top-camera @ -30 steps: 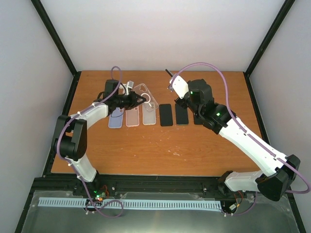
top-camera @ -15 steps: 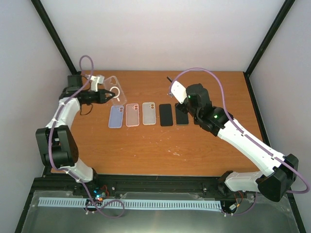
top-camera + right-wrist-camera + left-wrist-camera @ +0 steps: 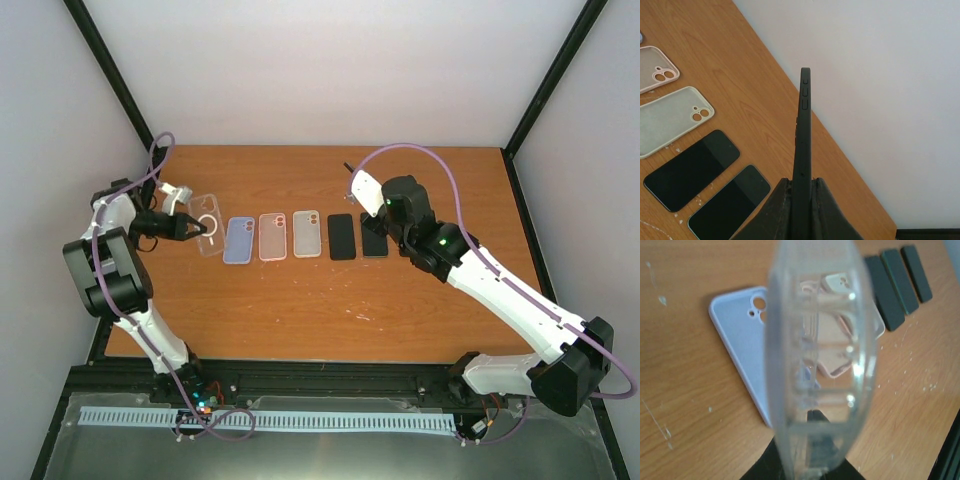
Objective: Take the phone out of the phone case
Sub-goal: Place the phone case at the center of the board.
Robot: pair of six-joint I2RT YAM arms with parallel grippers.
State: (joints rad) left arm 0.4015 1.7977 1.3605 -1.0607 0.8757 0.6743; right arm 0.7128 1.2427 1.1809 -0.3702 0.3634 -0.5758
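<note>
My right gripper [image 3: 801, 184] is shut on a black phone [image 3: 803, 130], held edge-on and upright above the back of the table; from above it shows as a thin dark sliver [image 3: 348, 162] past the right gripper [image 3: 362, 186]. Out at the table's left side, my left gripper [image 3: 181, 226] is shut on an empty clear phone case [image 3: 207, 225], at the left end of the row. In the left wrist view the clear case [image 3: 815, 340] stands edge-on, pinched between the dark fingers [image 3: 840, 467] at the bottom.
A row lies across the table: lavender case [image 3: 238, 240], pink case [image 3: 273, 236], cream case [image 3: 307, 233], then black phones [image 3: 342, 236] [image 3: 374, 240]. A third black slab [image 3: 916, 265] lies beyond them. Black frame posts stand at the back corners.
The left arm swung left and toward the near side with the clear case, from behind the row to its left end. The right arm lowered slightly a second ago and has since stayed still.
</note>
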